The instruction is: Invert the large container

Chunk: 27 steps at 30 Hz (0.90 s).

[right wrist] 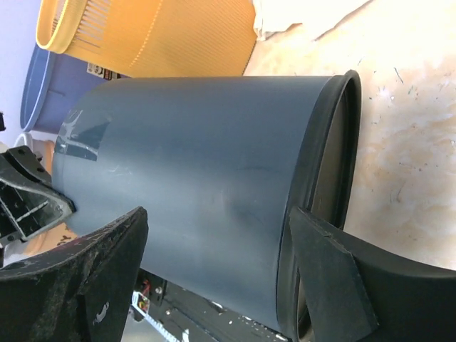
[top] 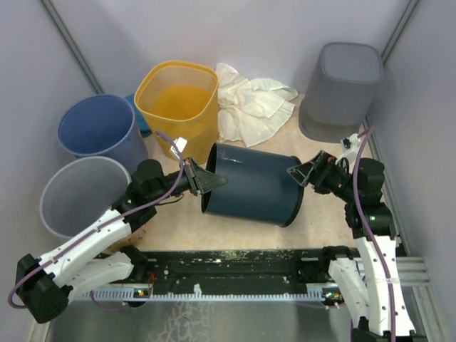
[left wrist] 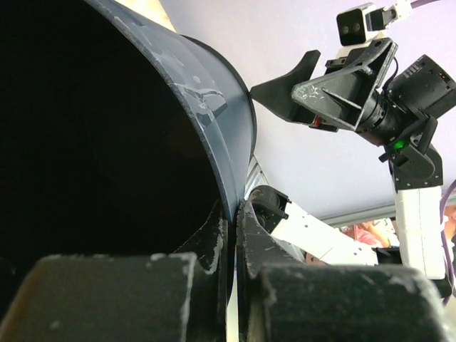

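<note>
Your left gripper (top: 211,181) is pinching the rim of the dark blue round plastic bin (top: 253,187), which lies on its side. Your right gripper (top: 300,173) sits with jaws spread at the base end.

Lab cell: plain walls (top: 249,28), mounting rail (top: 235,293)

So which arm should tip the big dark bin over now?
Left. The left claw is shut on the dark bin's open edge; the right claw hangs open at the other end, gripping nothing.
</note>
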Each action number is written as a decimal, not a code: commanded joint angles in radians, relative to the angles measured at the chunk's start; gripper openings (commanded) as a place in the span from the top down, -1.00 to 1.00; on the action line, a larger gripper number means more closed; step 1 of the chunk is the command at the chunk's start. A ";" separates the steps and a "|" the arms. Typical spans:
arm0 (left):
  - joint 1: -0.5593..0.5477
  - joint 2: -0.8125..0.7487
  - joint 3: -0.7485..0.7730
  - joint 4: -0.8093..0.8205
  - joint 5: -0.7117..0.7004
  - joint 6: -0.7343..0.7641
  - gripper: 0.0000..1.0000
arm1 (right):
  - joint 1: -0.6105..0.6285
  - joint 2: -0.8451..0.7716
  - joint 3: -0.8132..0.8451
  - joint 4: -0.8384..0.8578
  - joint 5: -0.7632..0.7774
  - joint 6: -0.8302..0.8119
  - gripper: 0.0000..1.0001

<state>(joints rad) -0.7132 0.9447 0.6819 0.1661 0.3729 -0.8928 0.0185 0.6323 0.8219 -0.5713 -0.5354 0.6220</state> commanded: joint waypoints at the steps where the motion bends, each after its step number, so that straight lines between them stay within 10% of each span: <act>1: 0.003 -0.013 -0.091 -0.243 -0.069 0.044 1.00 | 0.003 -0.043 -0.020 -0.038 0.070 -0.020 -0.64; 10: 0.031 -0.048 -0.131 -0.316 -0.127 0.058 1.00 | 0.003 -0.092 -0.038 -0.067 0.059 -0.016 -0.71; 18: 0.037 -0.002 -0.140 -0.312 -0.085 0.082 1.00 | 0.003 -0.096 -0.226 0.285 -0.312 0.203 -0.54; 22: 0.037 0.025 -0.138 -0.312 -0.074 0.093 0.98 | 0.003 -0.119 -0.286 0.418 -0.373 0.300 -0.24; 27: 0.037 0.046 -0.118 -0.333 -0.075 0.114 0.67 | 0.002 -0.123 -0.268 0.386 -0.349 0.286 0.59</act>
<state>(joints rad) -0.6601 0.8959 0.6132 0.1516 0.3134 -0.9161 -0.0048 0.5362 0.5148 -0.2996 -0.7330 0.8379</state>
